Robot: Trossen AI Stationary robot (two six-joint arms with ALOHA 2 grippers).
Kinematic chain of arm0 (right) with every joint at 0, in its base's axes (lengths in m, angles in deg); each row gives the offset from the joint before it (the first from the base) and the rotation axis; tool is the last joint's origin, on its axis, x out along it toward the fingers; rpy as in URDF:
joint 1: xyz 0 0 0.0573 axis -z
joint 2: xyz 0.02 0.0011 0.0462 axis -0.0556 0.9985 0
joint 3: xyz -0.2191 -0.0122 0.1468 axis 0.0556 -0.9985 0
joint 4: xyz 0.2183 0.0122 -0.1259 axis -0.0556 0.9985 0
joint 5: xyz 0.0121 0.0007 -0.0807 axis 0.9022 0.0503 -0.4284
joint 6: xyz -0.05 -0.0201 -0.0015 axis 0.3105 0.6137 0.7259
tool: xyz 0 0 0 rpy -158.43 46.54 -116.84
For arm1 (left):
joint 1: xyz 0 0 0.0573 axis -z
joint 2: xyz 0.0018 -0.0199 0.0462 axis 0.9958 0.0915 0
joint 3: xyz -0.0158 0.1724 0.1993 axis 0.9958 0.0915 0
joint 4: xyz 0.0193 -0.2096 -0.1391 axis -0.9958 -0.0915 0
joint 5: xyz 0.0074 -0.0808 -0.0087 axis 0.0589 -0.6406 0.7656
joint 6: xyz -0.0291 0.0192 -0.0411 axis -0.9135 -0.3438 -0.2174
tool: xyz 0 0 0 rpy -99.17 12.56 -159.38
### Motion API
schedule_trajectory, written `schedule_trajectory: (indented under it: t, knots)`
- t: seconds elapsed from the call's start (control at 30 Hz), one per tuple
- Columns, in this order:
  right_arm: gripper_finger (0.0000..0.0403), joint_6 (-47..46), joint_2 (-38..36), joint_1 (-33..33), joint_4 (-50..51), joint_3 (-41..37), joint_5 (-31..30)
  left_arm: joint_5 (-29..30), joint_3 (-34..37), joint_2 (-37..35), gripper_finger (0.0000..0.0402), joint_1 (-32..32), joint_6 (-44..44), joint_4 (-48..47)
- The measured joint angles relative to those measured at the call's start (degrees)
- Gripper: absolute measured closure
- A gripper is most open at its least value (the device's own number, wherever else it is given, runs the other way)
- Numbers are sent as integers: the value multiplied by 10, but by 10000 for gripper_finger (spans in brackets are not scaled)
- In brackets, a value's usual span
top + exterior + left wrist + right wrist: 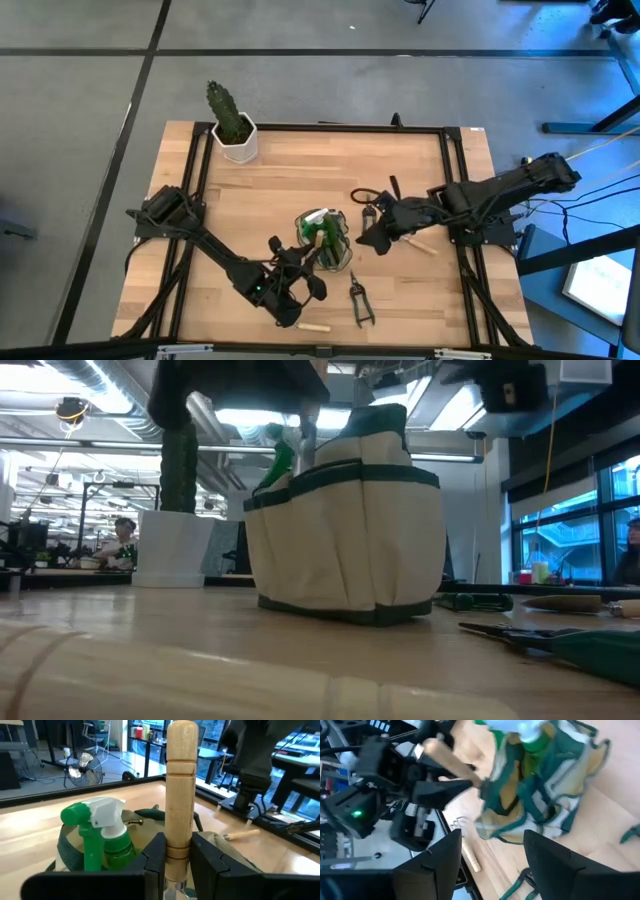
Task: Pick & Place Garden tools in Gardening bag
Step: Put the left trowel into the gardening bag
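Partway done: spray bottle [102, 837] already in bag [325, 240]. Left tool [175, 852] pinching wooden-handled trowel [180, 785], over bag, metal end down in it. Right tool [492, 847] spread, just beside bag's other side. Left out: shears [360, 300], snips [367, 203], two wooden-handled tools [312, 326] on table [300, 170].

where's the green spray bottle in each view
High view: the green spray bottle stands in the gardening bag at table centre.
Low view: its green top pokes above the bag's rim.
Left wrist view: left of the wooden handle held by the left gripper.
Right wrist view: top centre, blurred.
Shared landmark: the bag.
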Motion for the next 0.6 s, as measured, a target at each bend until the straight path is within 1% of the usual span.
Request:
schedule_trajectory:
  t: [0.1,0.3,0.47,0.6]
  knots:
    - [172,32,5,0,36,41,-25,-17,0,1,349,-14,0,0]
    - [169,67,4,12,116,103,-72,-19,0,2,349,-42,34,1]
    - [169,74,5,29,147,106,-91,-35,0,2,349,-68,45,14]
    - [169,91,23,42,149,106,-115,-35,0,2,349,-68,54,19]
